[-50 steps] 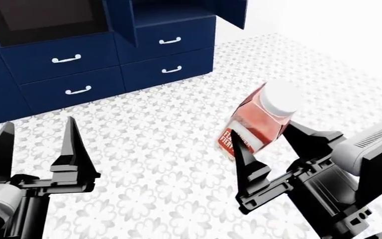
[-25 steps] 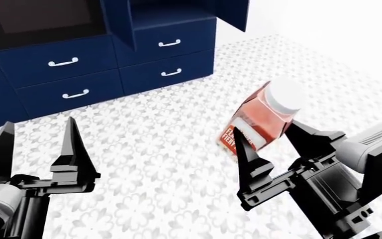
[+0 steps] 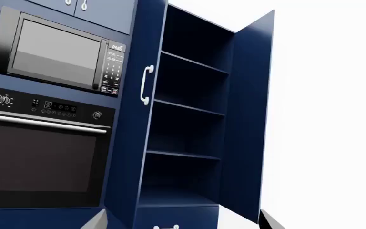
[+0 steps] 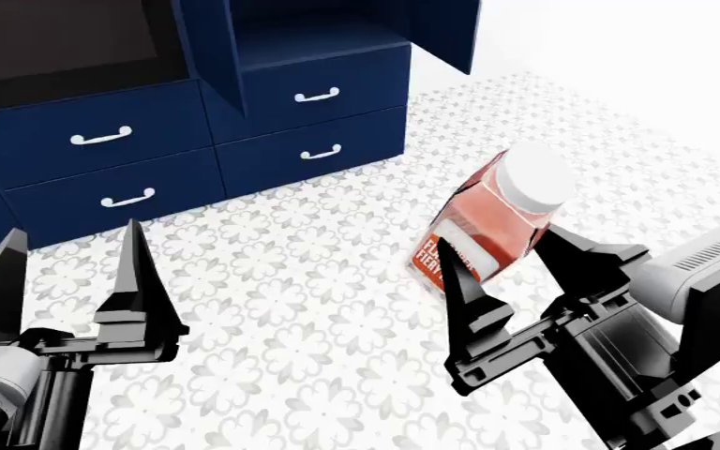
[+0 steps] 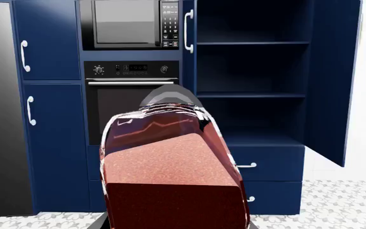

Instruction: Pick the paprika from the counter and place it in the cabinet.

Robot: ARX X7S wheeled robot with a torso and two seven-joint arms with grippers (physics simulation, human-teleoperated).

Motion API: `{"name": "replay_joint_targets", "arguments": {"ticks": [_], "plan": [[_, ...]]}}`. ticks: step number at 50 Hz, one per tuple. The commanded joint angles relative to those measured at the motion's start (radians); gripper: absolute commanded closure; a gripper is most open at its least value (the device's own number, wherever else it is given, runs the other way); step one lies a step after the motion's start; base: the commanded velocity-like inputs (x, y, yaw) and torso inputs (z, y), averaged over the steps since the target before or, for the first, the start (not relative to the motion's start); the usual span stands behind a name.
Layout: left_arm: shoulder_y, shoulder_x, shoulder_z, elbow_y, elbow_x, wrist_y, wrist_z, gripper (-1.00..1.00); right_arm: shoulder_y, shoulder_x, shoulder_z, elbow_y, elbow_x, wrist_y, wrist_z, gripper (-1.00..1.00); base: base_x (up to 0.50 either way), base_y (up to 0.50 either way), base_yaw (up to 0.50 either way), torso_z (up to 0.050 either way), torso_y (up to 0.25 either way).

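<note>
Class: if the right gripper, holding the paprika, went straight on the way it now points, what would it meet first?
Probably the cabinet: the right wrist view looks past the paprika at its open shelves and the oven beside them. Nothing shows in between, though depth is unclear.

Black pointed pincer [image 4: 508, 272] fingers, grey vented wrist housing [image 4: 716, 262]

A tiled floor [image 4: 322, 337] (white, patterned with grey flowers) is seen beneath everything. The dark blue cabinet [image 4: 310, 94] is stood directly on it at the far left, drawers lowest, shelves above.
</note>
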Motion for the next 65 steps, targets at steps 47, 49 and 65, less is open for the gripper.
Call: {"name": "replay_joint_targets", "arguments": {"ticks": [47, 49, 65], "plan": [[-0.004, -0.005, 0.003, -0.004, -0.004, 0.001, -0.006, -1.0, 0.02, 0.005, -0.023, 0.004, -0.019, -0.005, -0.014, 1.0, 0.44, -0.23, 0.0, 0.0, 0.002], [-0.003, -0.006, 0.003, -0.003, -0.003, 0.001, -0.006, -1.0, 0.022, 0.004, -0.025, 0.007, -0.016, -0.003, -0.014, 1.0, 0.38, -0.35, 0.0, 0.0, 0.0], [0.002, -0.008, 0.002, 0.001, -0.002, 0.003, -0.008, -1.0, 0.02, 0.007, -0.028, 0.011, -0.005, -0.009, -0.015, 1.0, 0.38, -0.37, 0.0, 0.0, 0.001]]}}
